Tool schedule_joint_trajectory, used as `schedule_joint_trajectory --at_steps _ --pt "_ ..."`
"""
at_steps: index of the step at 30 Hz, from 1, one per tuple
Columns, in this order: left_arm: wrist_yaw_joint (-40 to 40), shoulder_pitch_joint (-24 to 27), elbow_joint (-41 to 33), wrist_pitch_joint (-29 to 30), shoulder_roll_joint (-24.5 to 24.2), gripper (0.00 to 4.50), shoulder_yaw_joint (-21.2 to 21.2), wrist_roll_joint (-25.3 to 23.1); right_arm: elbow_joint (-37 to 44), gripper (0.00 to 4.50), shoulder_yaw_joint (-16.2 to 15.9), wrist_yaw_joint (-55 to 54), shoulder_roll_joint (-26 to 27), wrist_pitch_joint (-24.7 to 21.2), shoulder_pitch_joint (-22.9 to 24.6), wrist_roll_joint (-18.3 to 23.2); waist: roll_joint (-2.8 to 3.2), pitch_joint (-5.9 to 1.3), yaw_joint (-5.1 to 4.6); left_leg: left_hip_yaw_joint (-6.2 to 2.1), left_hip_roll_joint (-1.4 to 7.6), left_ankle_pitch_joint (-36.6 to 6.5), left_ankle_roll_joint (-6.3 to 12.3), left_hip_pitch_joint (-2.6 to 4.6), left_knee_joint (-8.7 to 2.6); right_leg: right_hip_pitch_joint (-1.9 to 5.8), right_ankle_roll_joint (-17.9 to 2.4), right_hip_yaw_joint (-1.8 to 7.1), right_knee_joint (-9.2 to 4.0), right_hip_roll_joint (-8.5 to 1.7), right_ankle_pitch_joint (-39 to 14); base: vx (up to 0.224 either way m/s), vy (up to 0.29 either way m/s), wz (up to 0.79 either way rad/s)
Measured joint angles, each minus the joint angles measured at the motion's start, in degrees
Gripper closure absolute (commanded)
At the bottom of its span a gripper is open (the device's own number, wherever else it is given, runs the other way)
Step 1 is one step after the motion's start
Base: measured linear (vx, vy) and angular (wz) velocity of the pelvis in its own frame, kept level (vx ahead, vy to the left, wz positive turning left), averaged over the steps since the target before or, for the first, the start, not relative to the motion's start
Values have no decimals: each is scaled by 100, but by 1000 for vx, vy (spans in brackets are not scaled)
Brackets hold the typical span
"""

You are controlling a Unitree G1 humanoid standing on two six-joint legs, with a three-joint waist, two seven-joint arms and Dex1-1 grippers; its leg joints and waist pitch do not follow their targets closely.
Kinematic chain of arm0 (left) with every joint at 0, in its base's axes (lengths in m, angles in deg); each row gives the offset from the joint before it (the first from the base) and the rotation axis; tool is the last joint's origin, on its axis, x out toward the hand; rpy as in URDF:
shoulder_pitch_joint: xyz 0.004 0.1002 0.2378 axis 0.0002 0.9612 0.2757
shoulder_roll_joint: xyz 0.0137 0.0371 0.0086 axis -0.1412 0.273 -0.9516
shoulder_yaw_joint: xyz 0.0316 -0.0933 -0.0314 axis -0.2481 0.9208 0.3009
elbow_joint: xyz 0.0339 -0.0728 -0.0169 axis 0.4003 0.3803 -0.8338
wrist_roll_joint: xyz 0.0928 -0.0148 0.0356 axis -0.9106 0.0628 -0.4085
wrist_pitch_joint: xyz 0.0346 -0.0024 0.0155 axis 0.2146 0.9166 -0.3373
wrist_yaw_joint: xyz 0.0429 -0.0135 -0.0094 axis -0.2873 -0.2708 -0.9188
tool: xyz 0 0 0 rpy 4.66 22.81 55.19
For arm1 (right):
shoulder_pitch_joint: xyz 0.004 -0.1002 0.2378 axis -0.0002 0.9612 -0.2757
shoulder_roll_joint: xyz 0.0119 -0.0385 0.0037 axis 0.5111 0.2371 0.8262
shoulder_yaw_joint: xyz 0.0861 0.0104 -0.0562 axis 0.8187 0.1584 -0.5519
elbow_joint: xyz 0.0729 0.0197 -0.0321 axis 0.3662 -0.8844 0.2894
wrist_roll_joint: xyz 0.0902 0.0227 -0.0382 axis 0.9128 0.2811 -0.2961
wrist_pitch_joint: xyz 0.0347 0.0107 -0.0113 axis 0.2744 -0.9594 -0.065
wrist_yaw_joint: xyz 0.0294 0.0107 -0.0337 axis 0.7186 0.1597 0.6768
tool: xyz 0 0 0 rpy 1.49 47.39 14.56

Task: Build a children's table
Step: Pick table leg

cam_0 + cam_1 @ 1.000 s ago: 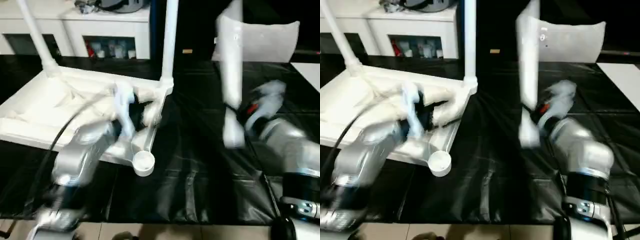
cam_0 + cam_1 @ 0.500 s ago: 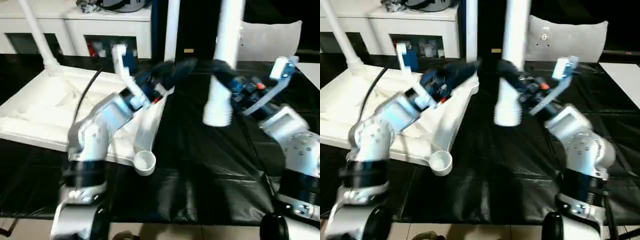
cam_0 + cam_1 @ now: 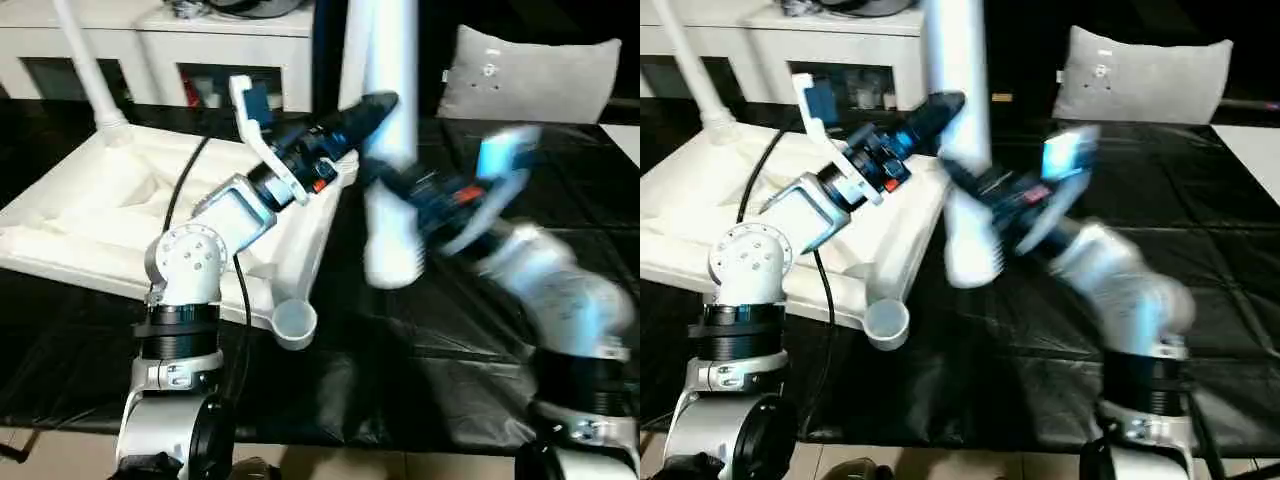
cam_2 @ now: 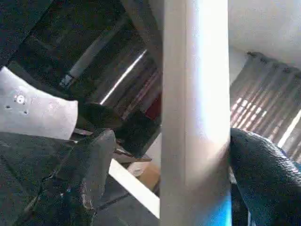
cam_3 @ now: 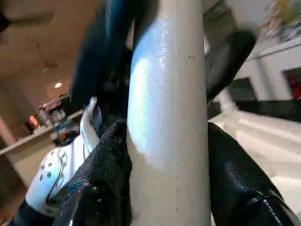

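Above the black mat, the leg (image 3: 392, 150) stands upright, grasped in the right gripper (image 3: 405, 185)'s jaws. The left gripper (image 3: 375, 105)'s jaws straddle it higher up, seemingly unclenched; the empty socket (image 3: 294, 322) lies below-left.

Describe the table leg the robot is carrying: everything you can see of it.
The leg is a smooth white plastic-looking tube, near upright and in the air, its wider round end lowest, above the black mat beside the upturned tabletop. The right gripper clamps it between black fingers; the left gripper brackets it higher up.
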Motion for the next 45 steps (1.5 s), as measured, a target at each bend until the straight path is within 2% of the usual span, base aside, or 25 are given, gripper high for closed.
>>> schedule_joint_trajectory --at_steps 2,3,6,8,11,13,23,30,31,32,35,37,38,40,45 --pt "11 -6 -3 22 18 78 15 110 -1 266 -62 1 4 19 0 -21 0 0 2 0 0 0 0 0 1 0 0 0 0 -1 0 0 0 0" --pt "15 -6 -8 36 17 108 34 154 -2 266 -73 1 6 39 0 -32 0 0 4 0 0 0 -1 0 1 0 -1 0 1 -1 0 0 0 0" --pt "45 -6 -14 58 11 122 89 217 -23 266 -103 -3 32 122 -2 -87 0 0 3 0 0 -3 -6 1 3 2 -2 0 1 -1 2 0 0 0" --pt "53 -6 -14 57 12 157 90 215 -86 266 -112 -13 35 146 -2 -135 0 0 4 0 0 -3 -7 0 5 2 -1 0 1 -1 4 0 0 0" --pt "0 -6 -9 48 14 167 96 205 -165 266 -146 -7 34 241 -4 -143 0 0 2 0 0 -3 -7 1 5 2 -1 1 1 -1 5 0 0 0" --pt "-17 -6 -9 45 14 202 95 207 -168 266 -156 -10 28 253 -5 -143 0 0 3 0 1 -3 -6 1 5 2 0 0 2 -1 5 0 0 0" --pt "-30 -5 -8 -10 4 260 78 180 -169 266 -202 8 29 353 -9 -142 0 0 2 1 2 -2 -5 1 6 2 0 0 2 -1 6 0 0 0" --pt "-20 -2 -8 -124 -16 270 30 72 -255 267 -286 -9 -15 459 -48 -173 0 0 1 1 2 -2 -4 1 7 2 1 0 3 -1 7 0 0 0" --pt "-18 -2 -8 -181 -46 270 5 13 -298 211 -301 -14 -18 459 -86 -173 -1 0 1 1 2 -1 -4 1 8 2 1 0 3 -1 7 0 0 0" --pt "-19 -4 -9 -213 -64 270 -18 -19 -323 197 -313 -20 -17 459 -102 -176 0 0 1 1 2 -1 -4 1 8 2 1 0 4 -1 7 0 0 0" --pt "-29 -24 -3 -330 -275 271 -207 -317 -468 191 -358 -95 -70 491 -208 -374 0 0 -2 1 3 -1 -7 1 9 1 2 0 4 0 10 0 0 0" --pt "20 -67 44 -404 -583 271 -436 -663 -500 178 -450 -33 -282 602 -230 -525 3 0 1 1 4 -2 -10 0 11 2 5 1 5 0 11 0 0 0" --pt "58 -89 98 -431 -694 271 -500 -789 -515 156 -498 8 -399 632 -249 -603 3 0 -1 1 4 -2 -13 0 11 2 10 1 3 0 15 0 0 0" --pt "133 -104 180 -496 -814 271 -546 -971 -560 152 -568 111 -554 700 -290 -695 3 0 -2 1 4 -5 -17 0 12 2 12 1 3 0 16 0 0 0" --pt "439 -133 169 -557 -934 271 -700 -1038 -678 108 -916 510 -982 734 -415 -956 3 0 10 1 4 -7 -20 -2 16 3 9 0 4 -1 17 0 0 0"
